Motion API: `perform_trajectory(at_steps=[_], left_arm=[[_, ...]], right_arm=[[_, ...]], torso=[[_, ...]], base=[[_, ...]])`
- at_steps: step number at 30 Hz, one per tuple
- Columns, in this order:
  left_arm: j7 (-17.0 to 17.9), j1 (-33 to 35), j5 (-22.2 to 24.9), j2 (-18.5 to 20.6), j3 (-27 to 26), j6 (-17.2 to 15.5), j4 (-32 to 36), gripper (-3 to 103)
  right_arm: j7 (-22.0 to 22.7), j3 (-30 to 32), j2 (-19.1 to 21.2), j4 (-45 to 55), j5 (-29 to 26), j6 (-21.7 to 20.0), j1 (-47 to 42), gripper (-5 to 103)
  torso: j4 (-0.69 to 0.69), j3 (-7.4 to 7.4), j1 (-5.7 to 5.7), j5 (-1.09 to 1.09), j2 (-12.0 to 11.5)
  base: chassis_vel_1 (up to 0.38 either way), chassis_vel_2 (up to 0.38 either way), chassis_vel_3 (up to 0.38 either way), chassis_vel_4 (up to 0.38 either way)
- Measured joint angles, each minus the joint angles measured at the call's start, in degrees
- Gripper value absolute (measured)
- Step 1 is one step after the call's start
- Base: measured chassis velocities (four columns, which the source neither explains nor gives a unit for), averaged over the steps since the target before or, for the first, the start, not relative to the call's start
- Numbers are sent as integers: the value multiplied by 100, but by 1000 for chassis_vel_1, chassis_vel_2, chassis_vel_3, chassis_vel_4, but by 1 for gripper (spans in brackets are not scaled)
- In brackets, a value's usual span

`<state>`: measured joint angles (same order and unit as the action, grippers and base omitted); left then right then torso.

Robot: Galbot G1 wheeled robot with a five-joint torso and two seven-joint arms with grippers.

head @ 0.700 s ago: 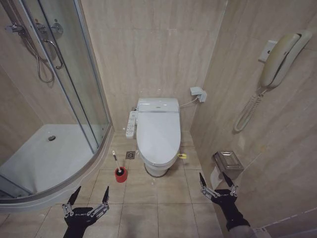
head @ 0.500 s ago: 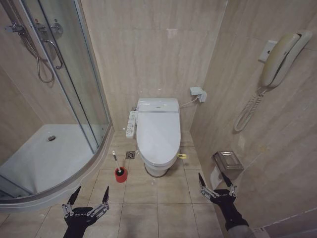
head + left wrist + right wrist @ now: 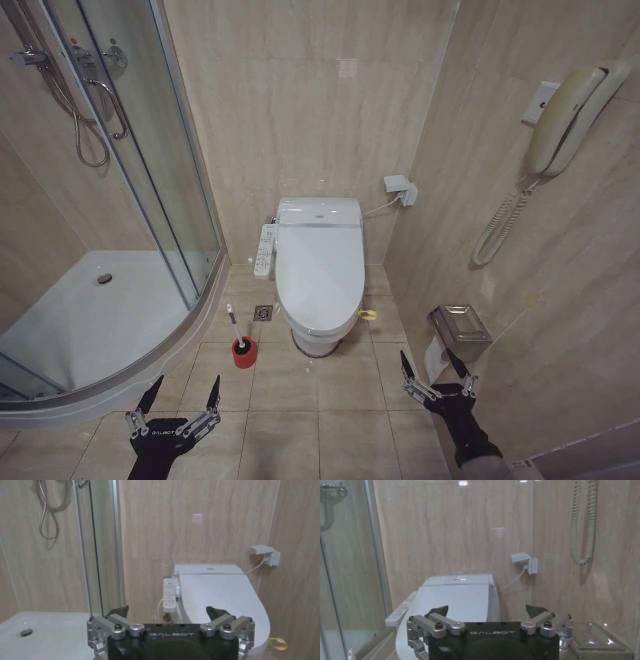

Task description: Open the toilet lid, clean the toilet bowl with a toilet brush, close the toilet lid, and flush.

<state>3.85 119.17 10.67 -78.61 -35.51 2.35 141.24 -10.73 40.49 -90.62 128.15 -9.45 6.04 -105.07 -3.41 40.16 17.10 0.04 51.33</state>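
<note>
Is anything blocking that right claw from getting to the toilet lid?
Nothing visible. The right gripper hangs open over bare floor tiles, which run clear up to the closed lid. The paper holder sits off to its side, on the wall.

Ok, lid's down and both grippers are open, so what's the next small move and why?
Probably reach the right gripper toward the yellow-green strap on the toilet lid. The lid is shut, the strap lies on that side, and the left gripper hangs open nearer the toilet brush.
</note>
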Motion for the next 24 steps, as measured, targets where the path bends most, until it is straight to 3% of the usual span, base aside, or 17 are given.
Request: perform_trajectory(at_steps=[24], left_arm=[[0,0,0,0,0,0,0,100]], right_arm=[[-2,-35,35,-58,-34,65,-11,100]], torso=[[0,0,-1,0,0]], base=[[-14,13,17,-17]])
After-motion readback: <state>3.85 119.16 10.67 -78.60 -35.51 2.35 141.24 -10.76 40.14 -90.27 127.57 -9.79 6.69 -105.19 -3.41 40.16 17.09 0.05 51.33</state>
